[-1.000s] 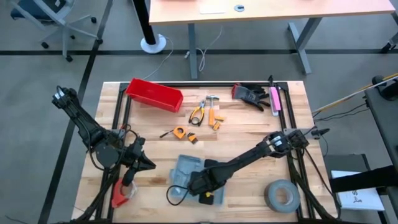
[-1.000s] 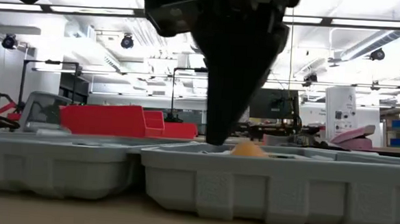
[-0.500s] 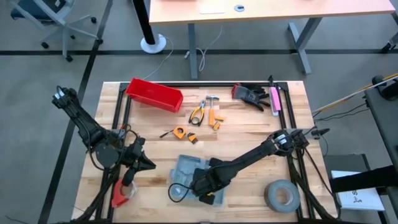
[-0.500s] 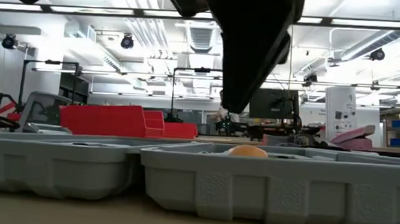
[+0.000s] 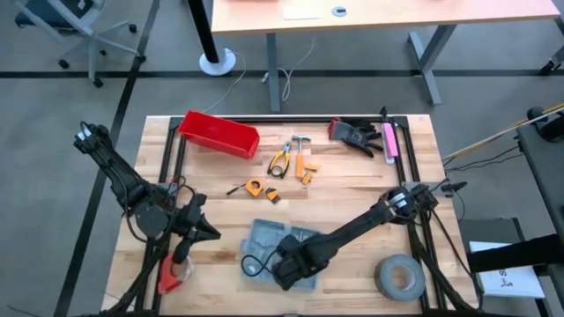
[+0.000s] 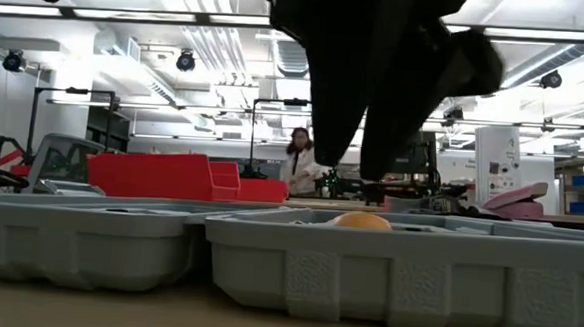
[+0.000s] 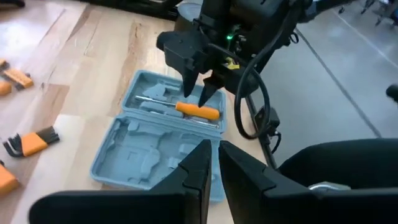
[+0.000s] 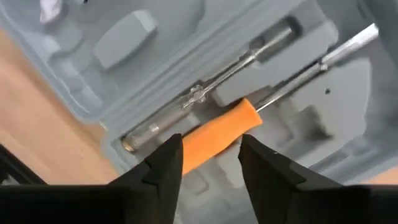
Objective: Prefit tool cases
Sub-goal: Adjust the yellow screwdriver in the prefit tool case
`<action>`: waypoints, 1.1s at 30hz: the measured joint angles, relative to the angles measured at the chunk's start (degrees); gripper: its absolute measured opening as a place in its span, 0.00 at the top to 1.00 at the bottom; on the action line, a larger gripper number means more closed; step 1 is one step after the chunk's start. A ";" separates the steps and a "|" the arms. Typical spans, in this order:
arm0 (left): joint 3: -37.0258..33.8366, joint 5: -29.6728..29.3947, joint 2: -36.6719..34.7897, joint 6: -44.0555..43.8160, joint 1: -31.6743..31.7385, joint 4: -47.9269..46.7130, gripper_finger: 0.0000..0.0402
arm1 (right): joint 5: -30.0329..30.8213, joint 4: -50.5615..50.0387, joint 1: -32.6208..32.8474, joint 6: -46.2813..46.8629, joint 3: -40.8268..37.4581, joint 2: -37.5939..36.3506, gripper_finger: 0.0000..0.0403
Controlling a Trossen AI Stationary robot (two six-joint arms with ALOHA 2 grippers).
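Directly under right gripper (image 8: pixel 208 152), jaws apart: orange screwdriver (image 8: pixel 214 134) in tool case (image 5: pixel 264 242), lower centre, axis crosswise to jaws; left gripper (image 7: pixel 210 155) shut, far.

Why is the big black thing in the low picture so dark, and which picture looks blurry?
Low view: the right gripper hangs against bright ceiling lights, so it shows as a dark shape. Right wrist view: the fingers are soft; the orange-handled screwdriver in the tool case is clearer.

right arm hiding part of tool case (image 5: pixel 264 242), distant person (image 6: pixel 297 162) blurred
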 joint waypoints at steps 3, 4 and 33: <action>0.00 0.02 0.19 2.54 0.00 0.18 0.91 | 1.21 0.04 0.78 6.58 -0.57 -0.01 0.61; 0.00 0.02 0.27 3.38 0.00 0.27 0.91 | 1.41 0.08 0.97 8.55 -0.78 0.01 0.59; 0.94 0.62 0.42 14.18 0.02 -0.08 0.91 | -0.92 4.50 -1.25 20.91 -3.68 4.32 0.54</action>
